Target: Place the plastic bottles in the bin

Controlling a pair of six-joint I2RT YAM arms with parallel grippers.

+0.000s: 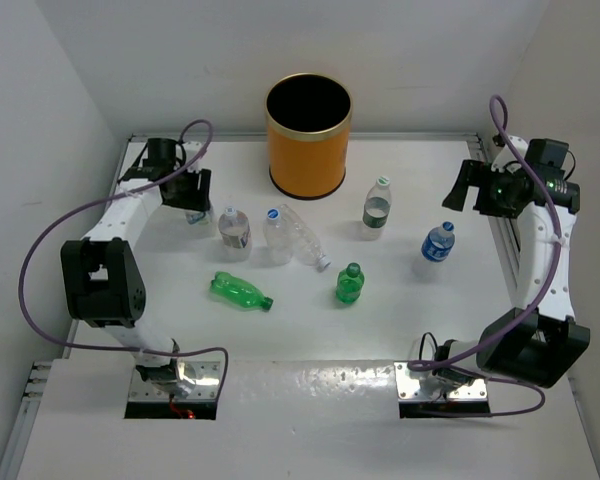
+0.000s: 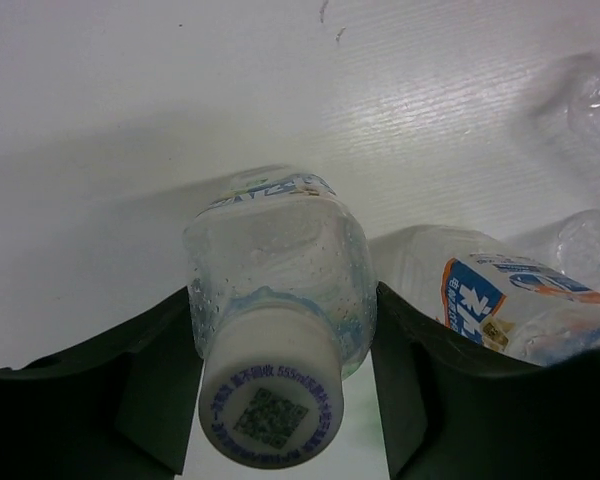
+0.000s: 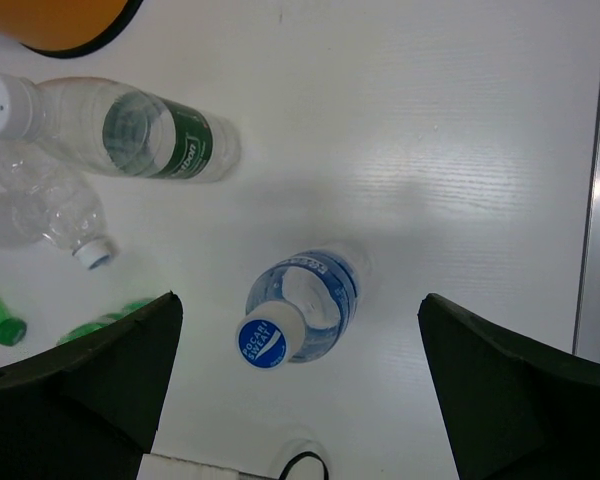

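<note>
Taking the middle of your bench as the clock's centre, the bin stands at twelve o'clock by the far edge. At ten o'clock the first bottle stands between the jaws of the left gripper, with the second bottle just right of it. The third bottle and the lying fourth bottle sit side by side near the centre. The fifth bottle stands at two o'clock, the sixth bottle at three, and the seventh bottle at four. The eighth bottle lies at eight.
</note>
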